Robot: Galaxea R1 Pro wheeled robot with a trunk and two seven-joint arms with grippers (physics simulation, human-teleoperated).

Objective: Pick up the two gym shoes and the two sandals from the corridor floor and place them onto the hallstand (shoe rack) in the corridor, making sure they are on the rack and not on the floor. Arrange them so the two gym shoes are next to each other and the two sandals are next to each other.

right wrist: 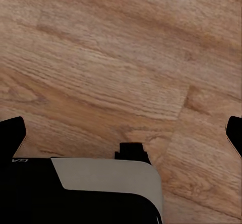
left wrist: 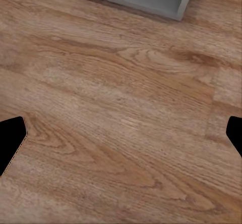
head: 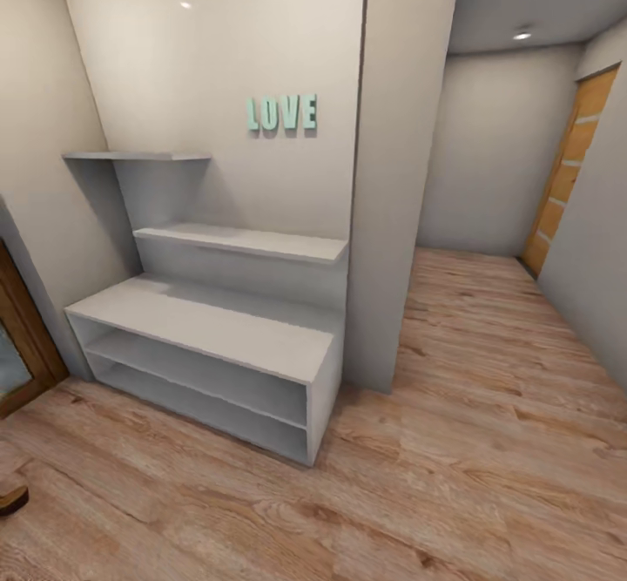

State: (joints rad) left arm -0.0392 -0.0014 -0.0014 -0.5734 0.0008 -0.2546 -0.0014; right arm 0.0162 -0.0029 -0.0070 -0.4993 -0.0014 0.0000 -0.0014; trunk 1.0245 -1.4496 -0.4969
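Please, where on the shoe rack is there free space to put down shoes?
The hallstand looks bare throughout: its flat bench top, between the left wall and the white pillar, and both open cubby shelves beneath it. The two stepped wall shelves above, under the LOVE letters, are bare too. Nowhere looks crowded. The corridor floor in front gives open approach.

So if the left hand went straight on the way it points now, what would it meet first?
Probably the bare wood floor: the left hand is open and empty. The rack's corner sits off that line, though depth is unclear.
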